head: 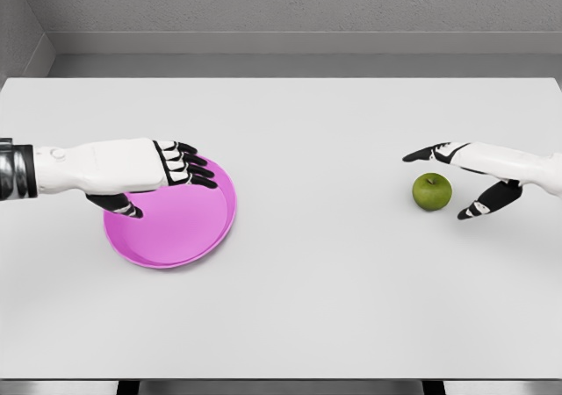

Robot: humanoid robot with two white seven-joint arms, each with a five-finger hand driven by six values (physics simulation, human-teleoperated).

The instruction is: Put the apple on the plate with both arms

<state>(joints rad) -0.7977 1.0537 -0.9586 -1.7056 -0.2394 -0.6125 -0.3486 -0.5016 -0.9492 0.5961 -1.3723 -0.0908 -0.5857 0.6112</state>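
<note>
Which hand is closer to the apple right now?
Right. The right hand is open just beside the apple, fingers spread around its right side. The left hand is far across the table, over the pink plate.

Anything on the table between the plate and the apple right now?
No. In the head view, only bare white table lies between the pink plate and the green apple.
</note>
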